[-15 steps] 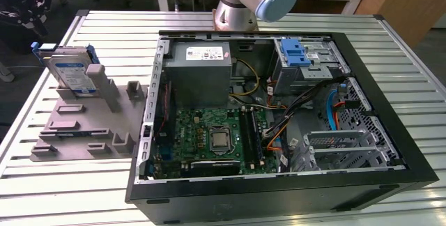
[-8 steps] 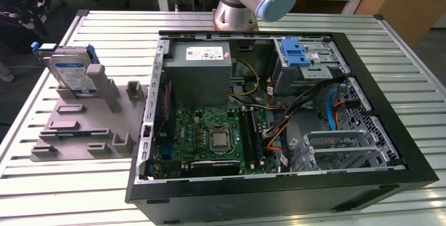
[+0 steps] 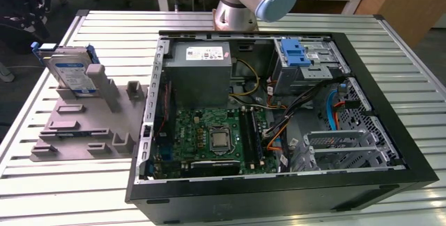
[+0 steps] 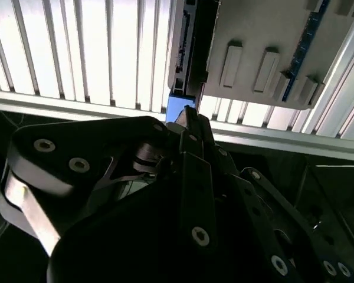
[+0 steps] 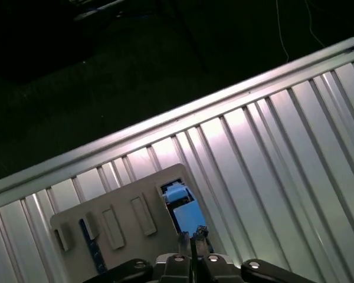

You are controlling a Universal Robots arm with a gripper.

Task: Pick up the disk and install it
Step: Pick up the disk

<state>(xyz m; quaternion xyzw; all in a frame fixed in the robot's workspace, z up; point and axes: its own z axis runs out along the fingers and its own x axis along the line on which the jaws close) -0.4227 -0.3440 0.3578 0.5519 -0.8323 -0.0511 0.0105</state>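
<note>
At the exterior view's far left, the disk [image 3: 70, 74] is standing upright on its edge in a slot at the far end of a grey plastic holder [image 3: 83, 127]. Its white-and-blue label is facing the near side and its blue frame is showing along the top. The holder is lying flat on the ribbed metal desk [image 3: 104, 27], just beside the left wall of an open black computer case [image 3: 279, 184].

In both wrist views the pincer [image 5: 192, 239] [image 4: 193, 115] is hanging over that far left corner of the desk. Its two fingers are pressing together with no gap between them and nothing clamped in them. The tips are sitting close to the blue end of the disk [image 5: 183, 206] [image 4: 174, 109]; whether they are touching it cannot be told. The holder [image 5: 118, 224] [image 4: 259, 47] is showing right next to them.

Moving right in the exterior view, the case is lying on its side with its inside facing up. A grey metal box [image 3: 202, 69] with a white sticker is sitting at its far left, and a green circuit board [image 3: 209, 137] is lying nearer. Behind the case, the arm's base [image 3: 241, 1] is rising from the far side of the desk. Further right, a blue latch [image 3: 296, 54] is resting on a silver cage at the far end, and a perforated metal bay [image 3: 341, 142] is occupying the near right corner.
</note>
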